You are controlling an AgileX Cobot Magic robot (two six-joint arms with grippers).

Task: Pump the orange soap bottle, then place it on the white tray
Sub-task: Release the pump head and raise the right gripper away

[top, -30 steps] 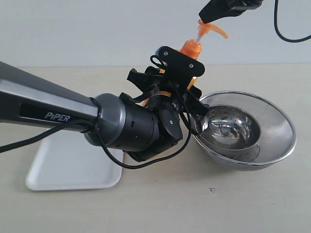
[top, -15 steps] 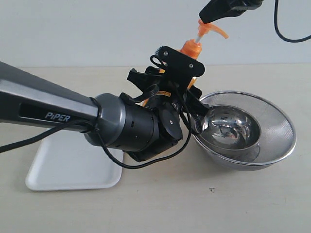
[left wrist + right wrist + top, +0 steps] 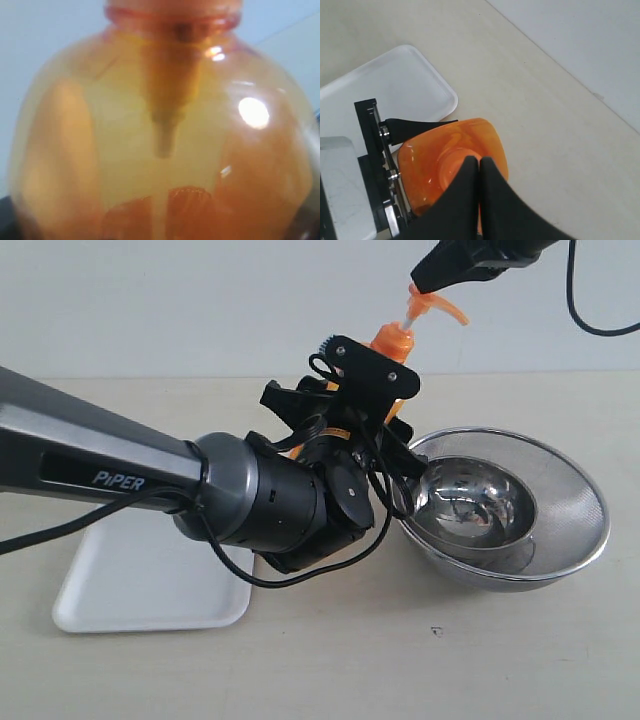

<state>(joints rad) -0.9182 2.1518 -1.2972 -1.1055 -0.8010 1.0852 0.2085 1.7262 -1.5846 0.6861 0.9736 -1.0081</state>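
In the exterior view, the left gripper [image 3: 372, 412] clamps the orange soap bottle [image 3: 393, 340] beside the steel bowls [image 3: 560, 540], apart from the white tray [image 3: 150, 590]. The left wrist view is filled by the bottle, so that grip should stay firm. In the right wrist view, the right gripper [image 3: 480, 167], fingers pressed together, sits over the bottle's top and should push straight down the stem.

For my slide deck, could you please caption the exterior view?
Left gripper grips the orange soap bottle beside steel bowls; shut right gripper sits at its pump head.

Orange soap bottle [image 3: 393, 340] sat mostly hidden behind left arm [image 3: 260, 505]; was blurred, cropped in left wrist view. White tray [image 3: 150, 590] was partly covered.
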